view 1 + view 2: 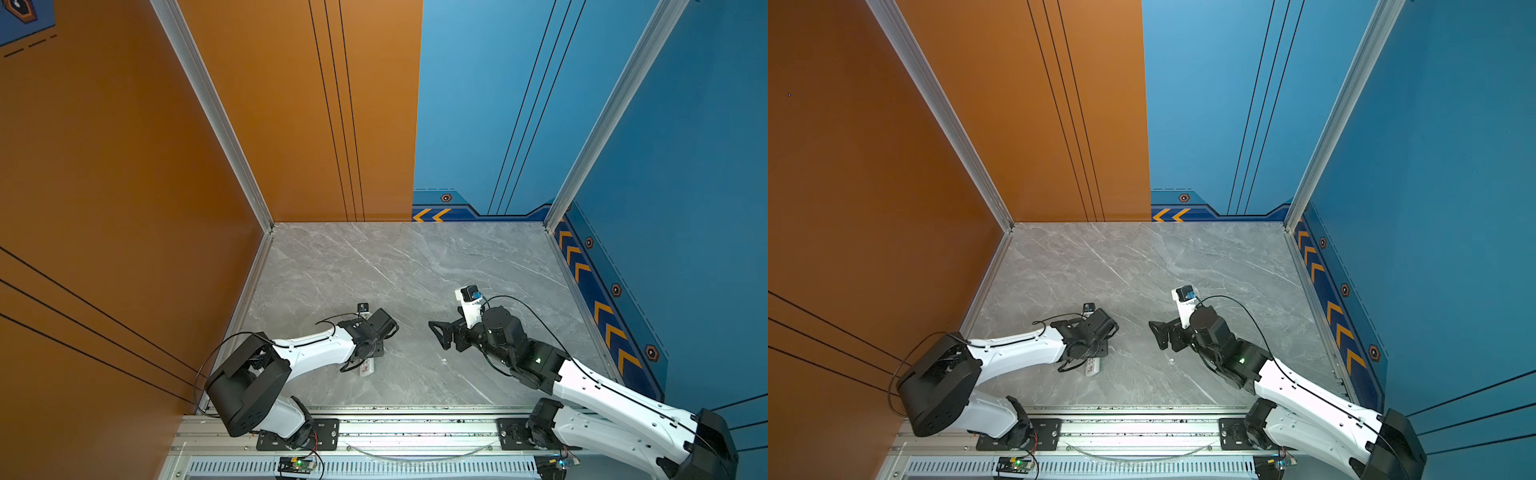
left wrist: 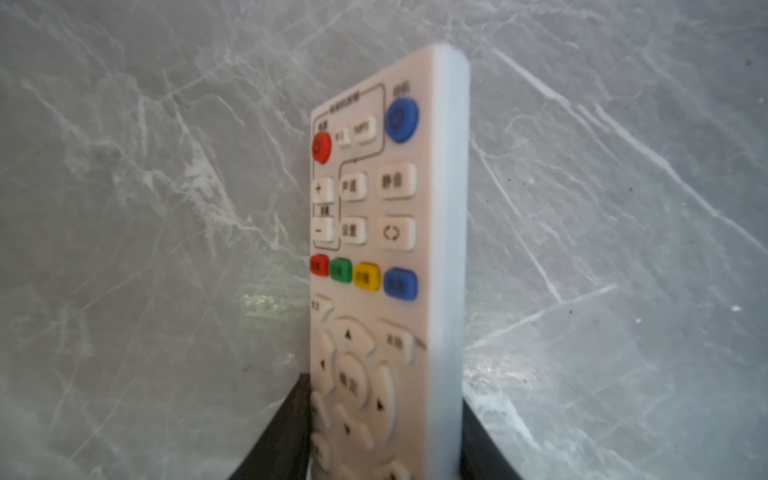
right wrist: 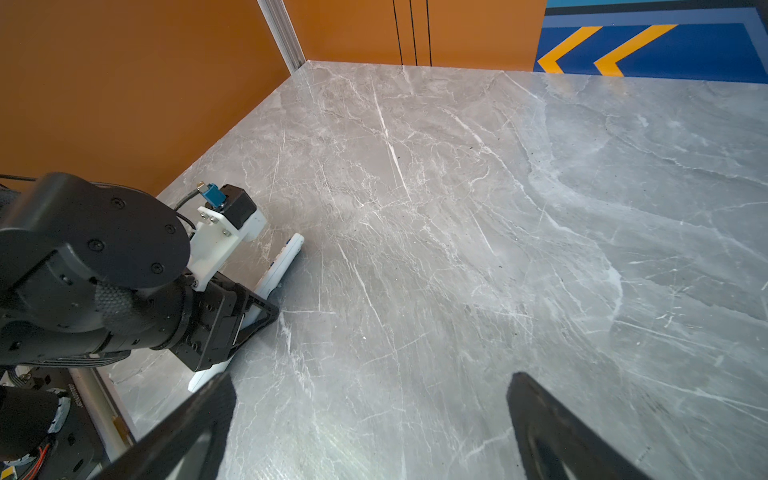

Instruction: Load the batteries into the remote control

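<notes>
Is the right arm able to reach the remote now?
Probably yes: bare table lies between the right arm and the remote, but the left arm's jaws hold its middle, leaving just the ends free.

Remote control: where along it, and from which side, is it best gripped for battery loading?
Take the remote control across its two long straight sides, about at the navigation pad, coming down from above as the left hand does. It is a long slim bar, rolled partly onto one long edge; a hold toward mid-length probably limits swinging, and the fingers meet parallel sides.
</notes>
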Tool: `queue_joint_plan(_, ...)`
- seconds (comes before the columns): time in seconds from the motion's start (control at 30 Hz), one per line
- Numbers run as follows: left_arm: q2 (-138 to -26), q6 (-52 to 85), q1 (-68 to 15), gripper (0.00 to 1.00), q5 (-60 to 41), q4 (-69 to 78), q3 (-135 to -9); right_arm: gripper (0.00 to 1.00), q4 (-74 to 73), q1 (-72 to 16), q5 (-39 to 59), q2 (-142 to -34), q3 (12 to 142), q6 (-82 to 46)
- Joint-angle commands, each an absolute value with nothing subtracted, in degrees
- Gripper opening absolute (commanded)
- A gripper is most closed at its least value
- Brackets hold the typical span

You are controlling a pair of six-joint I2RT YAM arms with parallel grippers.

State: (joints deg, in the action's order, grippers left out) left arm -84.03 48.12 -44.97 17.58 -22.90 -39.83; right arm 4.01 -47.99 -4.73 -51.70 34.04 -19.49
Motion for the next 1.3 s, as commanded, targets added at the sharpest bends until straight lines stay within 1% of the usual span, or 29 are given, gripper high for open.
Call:
queue_joint_plan(0.0, -83.2, 48.8, -44.8, 0.48, 17.5, -22.5, -39.0, 1.00, 5.4, -47.6, -4.9, -50.4, 34.1, -19.3)
queue_joint_plan(0.13, -81.7, 48.0, -44.6, 0.65, 17.1, -22.6, -39.2, 1.00, 6.5, -47.5, -5.2, -50.3, 34.9, -18.8)
queue_joint_plan(0.23, -80.5, 47.6, -44.5, 0.73, 16.9, -23.0, -39.2, 1.00, 7.3, -47.3, -5.4, -50.2, 35.4, -18.5)
queue_joint_plan(0.47, -73.7, 45.5, -43.9, 0.85, 15.8, -26.2, -39.5, 1.00, 9.1, -46.0, -6.4, -49.9, 35.3, -17.9)
queue_joint_plan(0.57, -68.3, 42.6, -43.0, 0.98, 15.2, -27.5, -39.4, 1.00, 10.5, -44.2, -8.1, -49.6, 35.2, -17.3)
queue_joint_plan(0.73, -59.0, 35.0, -38.3, 0.98, 15.3, -31.0, -39.9, 1.00, 11.7, -37.2, -8.6, -49.3, 34.7, -15.2)
queue_joint_plan(0.93, -51.9, 30.3, -24.3, 0.98, 11.2, -31.7, -39.5, 1.00, 5.2, -27.0, -7.4, -47.7, 29.5, -15.0)
queue_joint_plan(0.97, -50.9, 29.4, -22.3, 0.98, 12.3, -31.4, -39.1, 1.00, 4.5, -24.9, -6.7, -47.6, 28.9, -15.1)
queue_joint_plan(1.07, -47.0, 29.5, -19.8, 0.98, 22.8, -28.1, -36.1, 1.00, 1.9, -20.4, -6.5, -46.5, 27.3, -15.5)
queue_joint_plan(1.17, -43.0, 24.3, -18.5, 0.98, 30.3, -21.8, -32.6, 1.00, -4.9, -19.2, -13.7, -45.2, 23.4, -15.1)
queue_joint_plan(1.27, -41.9, 18.2, -17.5, 0.98, 34.0, -17.2, -31.2, 1.00, -13.3, -17.2, -14.9, -45.2, 19.4, -12.6)
